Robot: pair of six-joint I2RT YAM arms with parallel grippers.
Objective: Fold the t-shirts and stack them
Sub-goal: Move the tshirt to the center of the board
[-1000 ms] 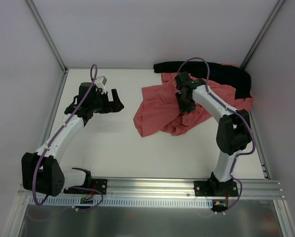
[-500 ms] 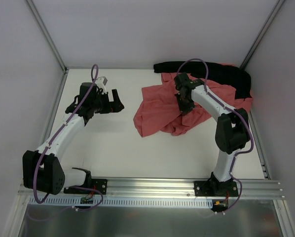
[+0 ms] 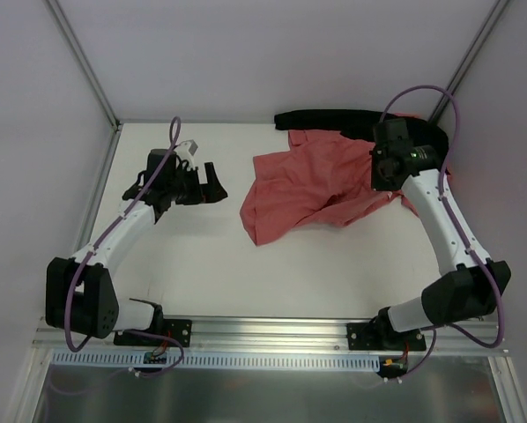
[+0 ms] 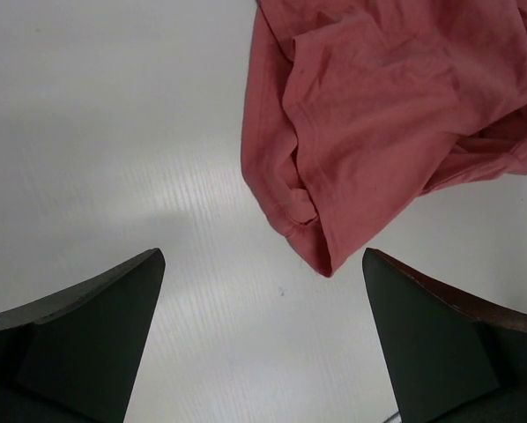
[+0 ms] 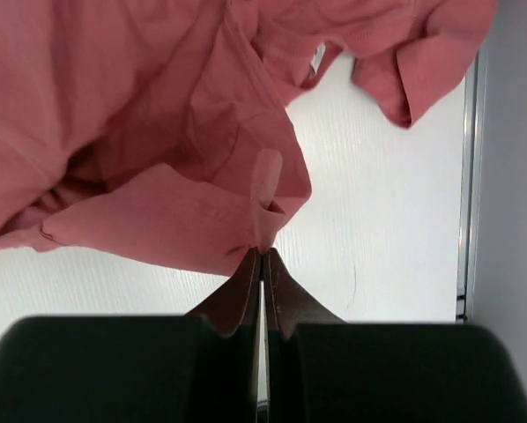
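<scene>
White panels enclose a white table [image 3: 202,264] on three sides. A metal rail [image 3: 272,330] runs along the near edge and carries both arm bases.

The t-shirts [image 3: 308,181] lie as one crumpled salmon-red heap on the far half of the table, reaching from about its middle towards the right edge. The number of garments in the heap cannot be told from the folds. A black cloth [image 3: 334,117] lies along the far edge behind the heap and runs into the far right corner, where it meets the red fabric.

The right gripper [image 3: 385,172] is at the right-hand end of the heap. In the right wrist view its fingers [image 5: 241,291] are pressed together, pinching a small fold of red fabric at the tips.

The left gripper [image 3: 212,183] is over the far left part of the table, pointing towards the heap and clear of it. Its fingers [image 4: 96,326] are spread wide with only bare table between them. The heap's nearest corner lies ahead of the tips.
</scene>
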